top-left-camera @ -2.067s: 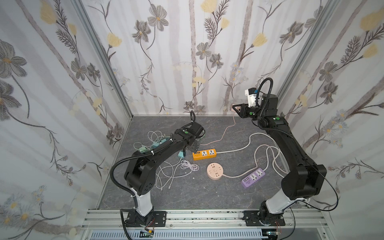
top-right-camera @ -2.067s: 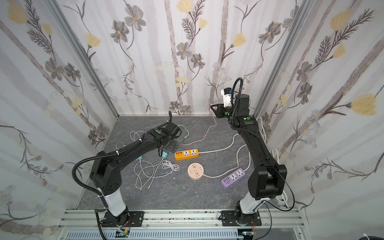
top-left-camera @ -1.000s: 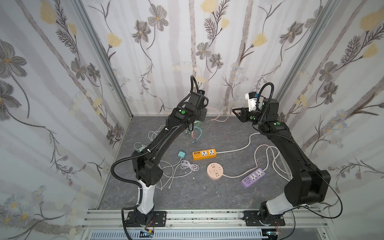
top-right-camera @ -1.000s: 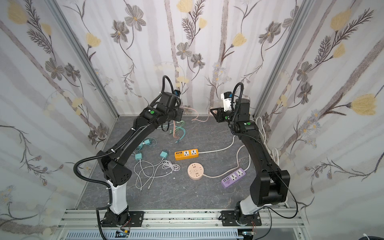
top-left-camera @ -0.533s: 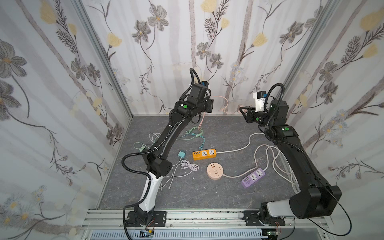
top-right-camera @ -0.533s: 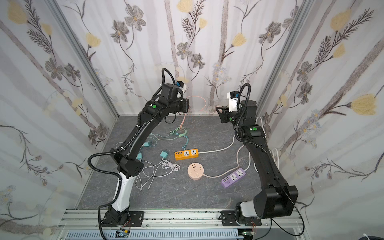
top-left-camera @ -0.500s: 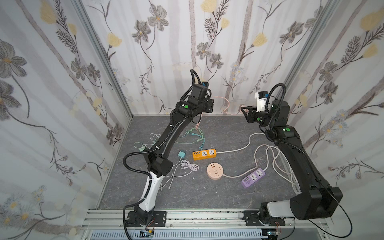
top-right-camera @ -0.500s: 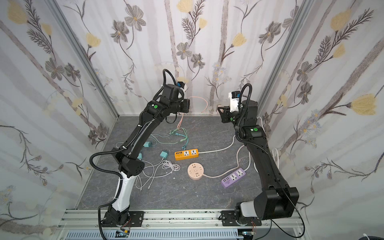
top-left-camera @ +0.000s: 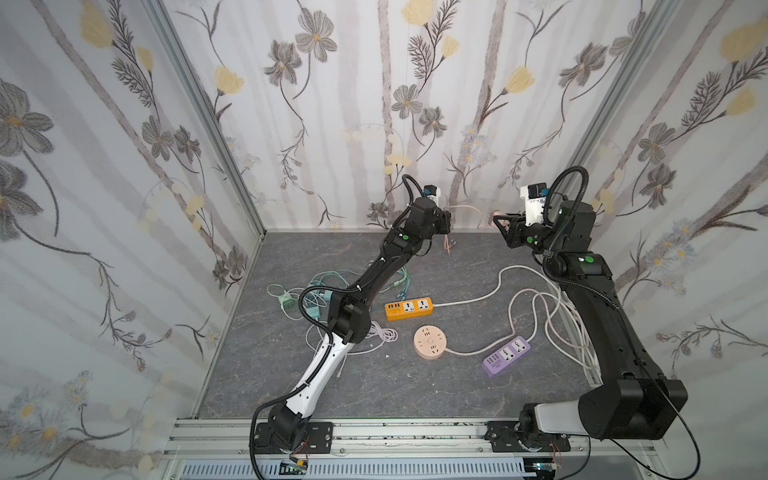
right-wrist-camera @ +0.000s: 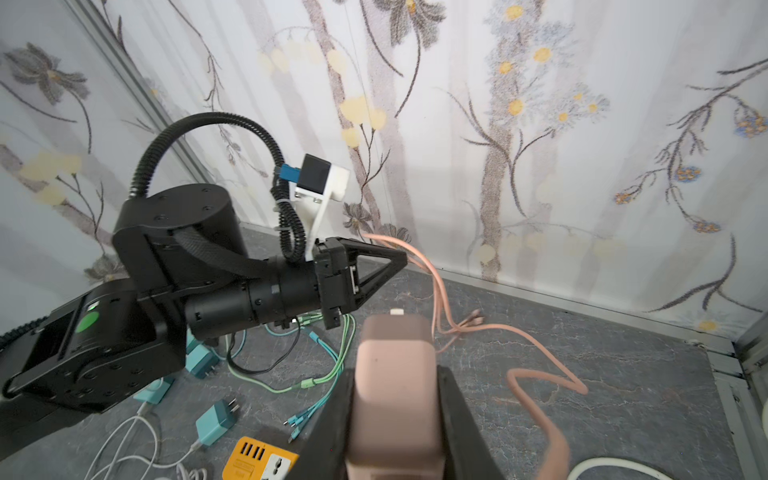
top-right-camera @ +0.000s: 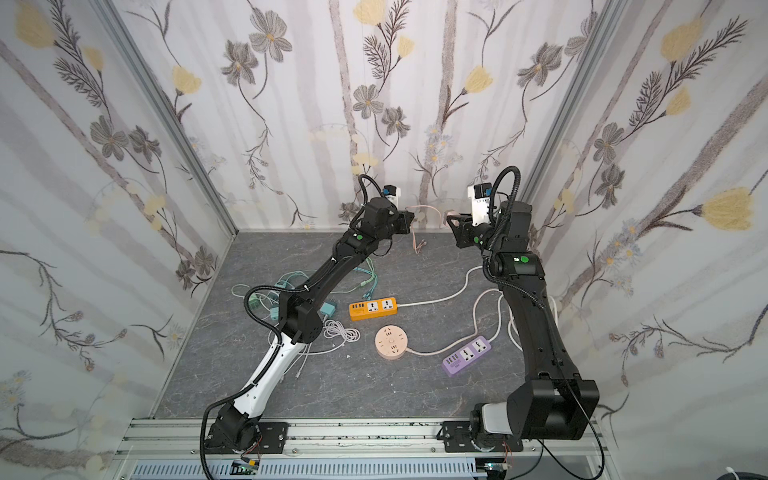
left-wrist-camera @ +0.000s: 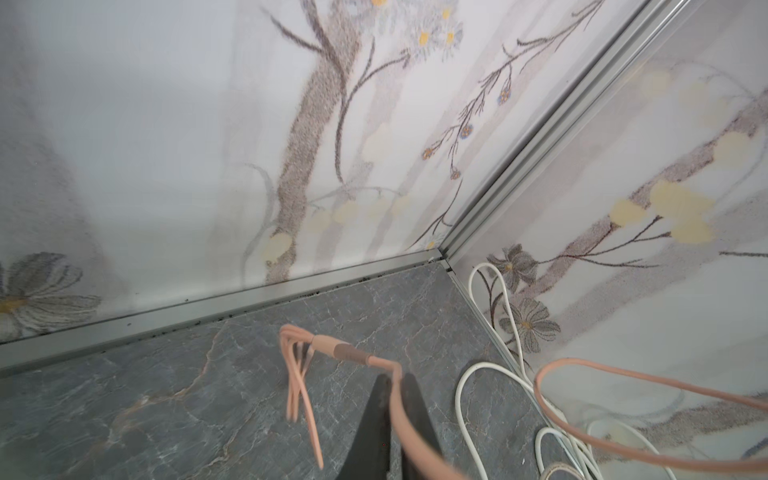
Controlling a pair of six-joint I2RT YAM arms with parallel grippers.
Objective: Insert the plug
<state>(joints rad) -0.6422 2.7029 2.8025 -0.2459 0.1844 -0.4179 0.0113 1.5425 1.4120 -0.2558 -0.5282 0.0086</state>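
Observation:
The plug [right-wrist-camera: 395, 353] is a pink block with a white tip, and my right gripper [right-wrist-camera: 392, 386] is shut on its sides. In both top views it hangs high near the back wall [top-left-camera: 496, 219] [top-right-camera: 453, 219]. Its pink cable [left-wrist-camera: 602, 374] loops across to my left gripper [left-wrist-camera: 392, 380], whose two black fingers pinch it. That gripper [top-left-camera: 448, 218] [top-right-camera: 411, 218] faces the plug from the left, a short gap away. Pink cable ends [top-left-camera: 449, 245] dangle below it.
On the grey floor lie an orange power strip [top-left-camera: 409, 308], a round pink socket [top-left-camera: 431, 343] and a purple strip [top-left-camera: 506, 356]. Teal chargers and green cables [top-left-camera: 286, 300] lie left, and white cords [top-left-camera: 552, 328] coil by the right wall. The back wall is close behind both grippers.
My left gripper rose from above the floor by the orange strip to the back wall, carrying the pink cable up. The right gripper with the plug shifted right and stayed high.

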